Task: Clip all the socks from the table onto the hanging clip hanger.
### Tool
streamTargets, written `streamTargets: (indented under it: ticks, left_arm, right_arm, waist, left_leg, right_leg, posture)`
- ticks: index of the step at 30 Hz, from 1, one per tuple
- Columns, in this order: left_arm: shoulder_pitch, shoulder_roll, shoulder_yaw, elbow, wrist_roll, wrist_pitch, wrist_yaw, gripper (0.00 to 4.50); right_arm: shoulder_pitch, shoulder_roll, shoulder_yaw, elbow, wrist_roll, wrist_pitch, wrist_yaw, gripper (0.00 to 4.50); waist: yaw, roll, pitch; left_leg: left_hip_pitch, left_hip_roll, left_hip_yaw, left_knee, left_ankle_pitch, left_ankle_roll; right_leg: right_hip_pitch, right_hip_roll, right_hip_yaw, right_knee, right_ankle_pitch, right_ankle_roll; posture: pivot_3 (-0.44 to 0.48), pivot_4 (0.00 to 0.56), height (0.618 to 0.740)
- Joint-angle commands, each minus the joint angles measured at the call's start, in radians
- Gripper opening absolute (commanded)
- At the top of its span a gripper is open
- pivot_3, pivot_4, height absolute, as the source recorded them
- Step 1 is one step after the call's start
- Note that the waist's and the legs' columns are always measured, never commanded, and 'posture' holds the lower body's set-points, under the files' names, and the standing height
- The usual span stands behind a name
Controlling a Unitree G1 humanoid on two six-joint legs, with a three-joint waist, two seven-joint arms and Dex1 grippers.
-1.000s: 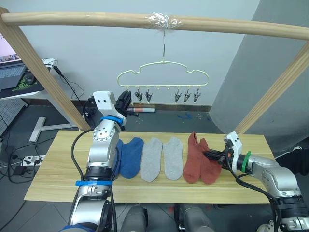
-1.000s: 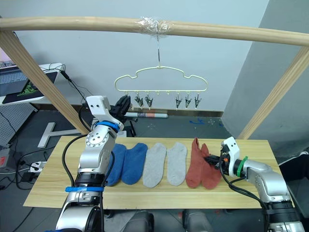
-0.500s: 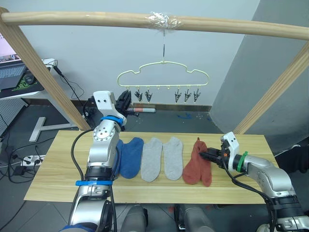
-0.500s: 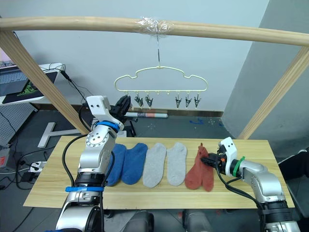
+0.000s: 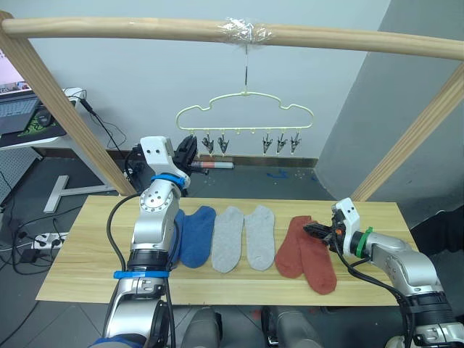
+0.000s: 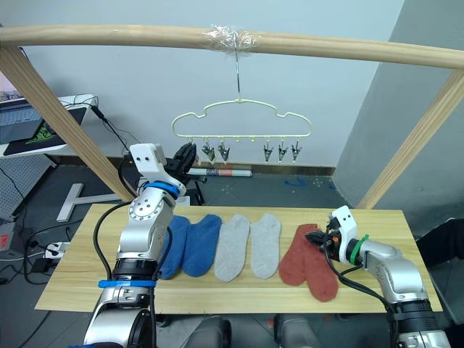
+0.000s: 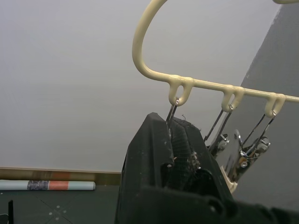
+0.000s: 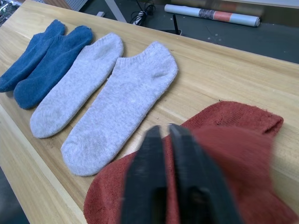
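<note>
The pale clip hanger (image 5: 246, 109) hangs from the wooden pole with a row of dark clips (image 5: 280, 143). My left gripper (image 5: 190, 148) is raised at the hanger's leftmost clip (image 7: 174, 108), and its fingers are shut on it. On the table (image 5: 94, 268) lie two blue socks (image 5: 196, 235), two grey socks (image 5: 230, 238) and two rust red socks (image 5: 290, 246). My right gripper (image 5: 313, 230) is low over the table, shut on the cuff of the right-hand red sock (image 5: 320, 262). That sock trails toward the front edge.
A thick wooden pole frame (image 5: 145, 29) spans above, and its slanted legs (image 5: 54, 101) stand at both ends of the table. A desk with a laptop (image 5: 18, 112) stands far left. A paper roll (image 5: 212, 164) and cables lie on the floor behind.
My right gripper has barely moved and stays low on the right-hand red sock's cuff; the sock now lies stretched toward the front. My left arm has not moved.
</note>
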Motion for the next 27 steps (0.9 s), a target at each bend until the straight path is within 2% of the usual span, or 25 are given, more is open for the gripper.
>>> streamTargets:
  ticks: [1, 9, 12, 19, 23, 24, 27]
  left_arm:
    - [-0.016, 0.0, 0.007, -0.019, -0.004, -0.019, 0.001, 0.0]
    - [-0.013, 0.001, 0.004, -0.023, -0.001, -0.016, 0.0, 0.0]
    - [-0.01, 0.002, 0.006, -0.023, -0.001, -0.017, 0.001, 0.0]
    - [0.0, 0.003, 0.008, -0.03, -0.001, -0.016, 0.003, 0.0]
    - [-0.003, 0.003, 0.006, -0.03, -0.001, -0.013, 0.003, 0.0]
    - [-0.005, 0.004, 0.007, -0.029, 0.0, -0.013, 0.003, 0.0]
    - [-0.007, 0.006, 0.007, -0.027, 0.001, -0.013, 0.003, 0.0]
  right_arm:
    - [-0.013, -0.004, -0.019, -0.008, 0.013, -0.018, 0.008, 0.03]
    - [0.026, -0.049, 0.007, 0.044, -0.106, -0.161, -0.031, 0.03]
    - [0.047, -0.047, -0.014, 0.045, -0.107, -0.165, -0.053, 0.51]
    - [0.096, -0.031, 0.001, 0.037, -0.139, -0.192, -0.109, 2.92]
    - [0.084, -0.013, 0.034, 0.1, -0.196, -0.222, -0.154, 4.31]
    - [0.082, -0.02, 0.048, 0.119, -0.214, -0.237, -0.148, 4.46]
    - [0.072, -0.023, 0.063, 0.157, -0.237, -0.264, -0.142, 4.46]
  waist:
    - [0.0, 0.0, 0.0]
    - [0.001, 0.0, 0.0]
    - [0.0, 0.0, 0.0]
    - [0.0, 0.0, 0.0]
    - [0.0, 0.0, 0.0]
    - [0.0, 0.0, 0.0]
    - [0.0, 0.0, 0.0]
  left_leg:
    - [0.0, 0.0, 0.0, 0.0, 0.0, 0.0]
    - [0.0, -0.001, 0.0, 0.0, 0.0, 0.0]
    - [0.0, 0.0, 0.0, 0.0, 0.0, 0.0]
    - [0.0, 0.0, 0.0, 0.0, 0.0, 0.0]
    - [0.0, 0.0, 0.0, 0.0, 0.0, 0.0]
    - [0.0, 0.0, 0.0, 0.0, 0.0, 0.0]
    - [0.0, 0.0, 0.001, 0.0, 0.0, 0.0]
  right_leg:
    - [0.0, 0.0, 0.0, 0.0, 0.0, 0.0]
    - [0.0, 0.0, 0.0, 0.0, 0.0, 0.0]
    - [0.0, 0.0, 0.001, -0.001, 0.0, 0.0]
    - [0.0, 0.0, 0.001, 0.0, 0.0, 0.0]
    - [0.0, 0.0, 0.001, 0.0, 0.0, 0.0]
    - [0.0, 0.0, 0.001, 0.0, 0.0, 0.0]
    - [0.0, 0.0, 0.001, 0.0, 0.0, 0.0]
  posture:
    - [-0.018, 0.174, 0.74]
    - [-0.018, 0.174, 0.74]
    - [-0.018, 0.174, 0.74]
    - [-0.013, 0.179, 0.74]
    - [-0.013, 0.179, 0.74]
    - [-0.013, 0.179, 0.74]
    - [-0.013, 0.179, 0.74]
